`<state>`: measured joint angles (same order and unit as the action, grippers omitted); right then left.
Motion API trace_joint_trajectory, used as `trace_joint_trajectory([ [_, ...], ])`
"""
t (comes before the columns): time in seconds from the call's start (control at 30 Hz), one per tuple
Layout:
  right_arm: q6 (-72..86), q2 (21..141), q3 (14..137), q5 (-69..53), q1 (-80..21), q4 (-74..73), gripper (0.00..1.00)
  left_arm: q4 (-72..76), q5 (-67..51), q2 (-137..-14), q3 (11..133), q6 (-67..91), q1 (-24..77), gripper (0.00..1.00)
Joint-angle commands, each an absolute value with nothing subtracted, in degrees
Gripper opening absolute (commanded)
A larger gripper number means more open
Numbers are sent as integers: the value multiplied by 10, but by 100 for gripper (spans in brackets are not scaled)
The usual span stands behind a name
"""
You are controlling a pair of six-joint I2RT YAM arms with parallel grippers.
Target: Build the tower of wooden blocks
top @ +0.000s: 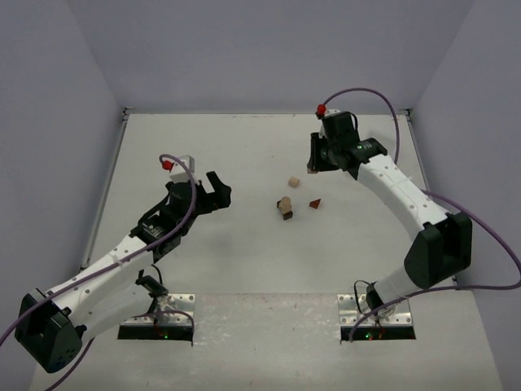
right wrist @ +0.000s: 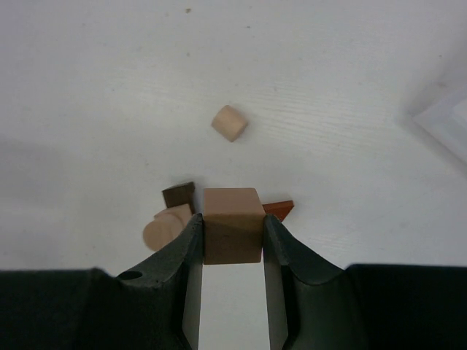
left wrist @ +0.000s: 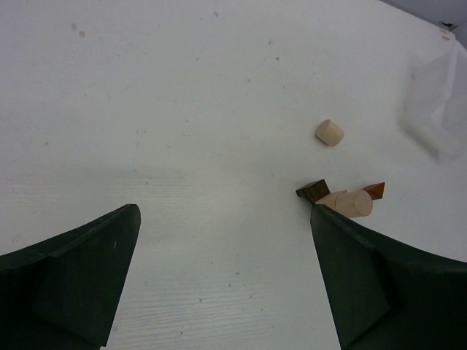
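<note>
Only the right wrist view shows clearly that the right tool (top: 314,160) is squeezing a light brown cube (right wrist: 232,222) between its fingers, up above the others. The left tool (top: 220,190) is spread wide and holds nothing. Five more blocks lie on the tabletop (top: 228,261): a lone pale block (right wrist: 229,122), two more pale blocks (right wrist: 164,227) touching one dark brown block (right wrist: 179,194), and one reddish wedge (right wrist: 279,209) (six in all). The left wrist view also catches a clear tray (left wrist: 438,102)

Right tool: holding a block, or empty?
Holding. The right tool is shut on a tan block, which the wrist view shows clamped from both sides.
</note>
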<state>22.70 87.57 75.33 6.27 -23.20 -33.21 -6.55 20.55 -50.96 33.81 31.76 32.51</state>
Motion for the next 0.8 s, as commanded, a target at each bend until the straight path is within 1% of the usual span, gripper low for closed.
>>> trace_joint_trajectory([
  [0.0, 179, 838, 734, 27, -301, -316, 5, -49, 212, -481, 327, 322, 319, 100],
  [0.03, 170, 838, 737, 34, -310, -324, 5, -49, 210, -478, 325, 322, 319, 100],
  [0.13, 218, 859, 775, 102, -325, -393, 5, -49, 205, -473, 324, 323, 319, 100],
  [0.2, 224, 860, 774, 133, -343, -404, 5, -51, 208, -472, 323, 323, 319, 100],
  [0.3, 193, 858, 758, 141, -389, -386, 5, -52, 210, -470, 323, 323, 319, 100],
  [0.37, 181, 867, 764, 149, -399, -393, 5, -51, 210, -471, 323, 323, 319, 100],
  [0.63, 240, 906, 799, 213, -422, -444, 8, -51, 212, -473, 323, 322, 319, 100],
  [0.77, 179, 925, 797, 184, -437, -431, 9, -52, 213, -472, 323, 321, 319, 100],
])
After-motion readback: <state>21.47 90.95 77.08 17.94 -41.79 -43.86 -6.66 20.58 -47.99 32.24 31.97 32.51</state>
